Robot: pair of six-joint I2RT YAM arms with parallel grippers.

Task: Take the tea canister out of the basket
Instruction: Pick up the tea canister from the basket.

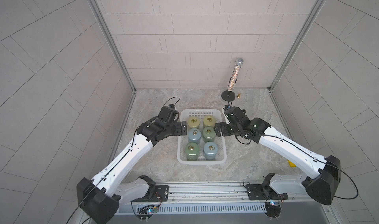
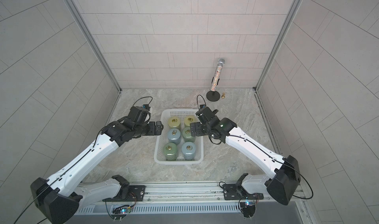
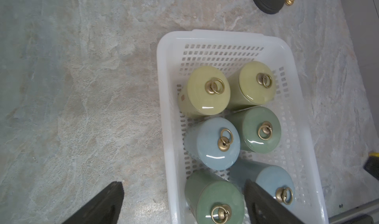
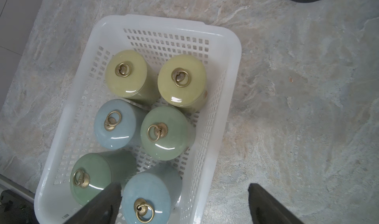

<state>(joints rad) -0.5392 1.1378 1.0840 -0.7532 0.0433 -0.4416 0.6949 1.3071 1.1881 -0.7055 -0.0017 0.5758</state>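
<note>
The white perforated basket (image 1: 201, 161) (image 2: 177, 161) stands mid-table and holds several upright tea canisters with brass ring lids. Two yellow ones are at the back, e.g. (image 1: 193, 121). A blue one (image 1: 194, 134) and a green one (image 1: 208, 133) stand in the middle row. A green one (image 3: 215, 198) and a blue one (image 4: 149, 194) stand in front. My left gripper (image 1: 184, 128) (image 3: 183, 184) hovers open over the basket's left rim, straddling that wall and the front green canister. My right gripper (image 1: 217, 129) (image 4: 184, 186) hovers open over the right rim, straddling the front blue canister and that wall.
A glittery microphone (image 1: 235, 75) stands on a round black base (image 1: 228, 95) at the back right, with a small brass piece (image 1: 238, 95) beside it. A yellow object (image 1: 292, 164) lies at the table's right edge. Tiled walls enclose three sides.
</note>
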